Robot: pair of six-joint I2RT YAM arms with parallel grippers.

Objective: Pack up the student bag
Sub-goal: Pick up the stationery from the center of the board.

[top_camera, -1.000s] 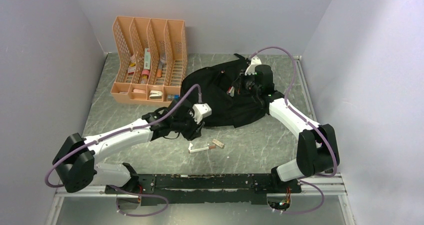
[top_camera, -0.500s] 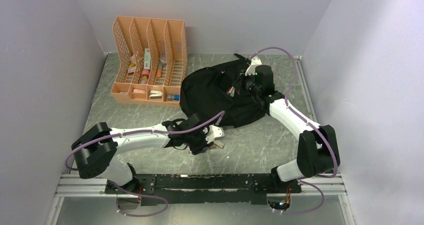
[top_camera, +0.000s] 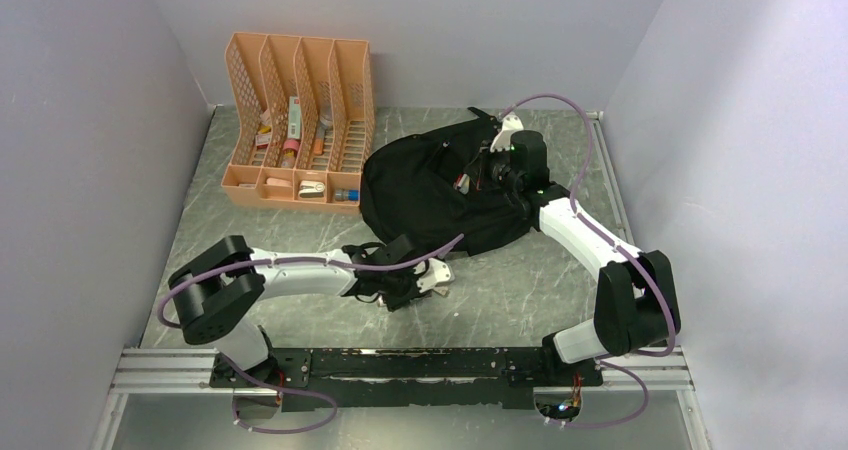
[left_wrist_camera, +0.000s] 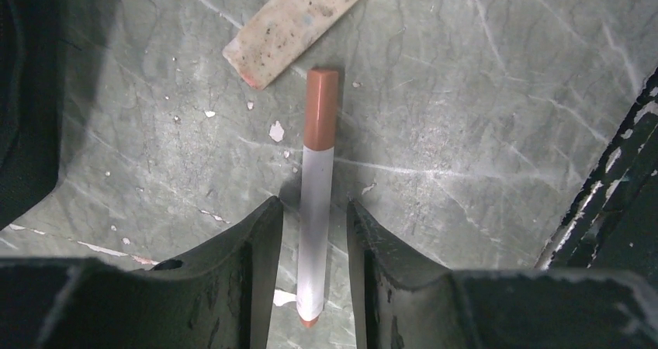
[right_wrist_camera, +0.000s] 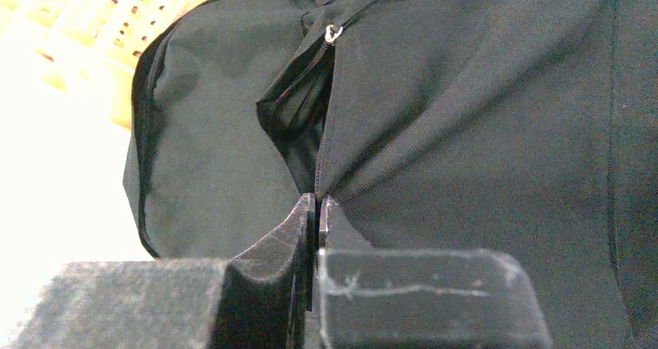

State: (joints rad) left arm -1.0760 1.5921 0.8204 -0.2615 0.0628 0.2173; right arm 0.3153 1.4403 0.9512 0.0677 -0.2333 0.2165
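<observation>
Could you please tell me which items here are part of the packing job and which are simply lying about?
In the job: student bag, pinched by right end effector; pen, straddled by open left end effector.
Lying about: eraser; orange organizer.

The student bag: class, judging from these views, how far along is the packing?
Done: the student bag is unzipped. In hand: the right gripper pinches fabric beside that opening; the left gripper, jaws open, straddles a white pen lying on the table. Left: pen and eraser are both outside the bag; a few small items visibly packed.
</observation>
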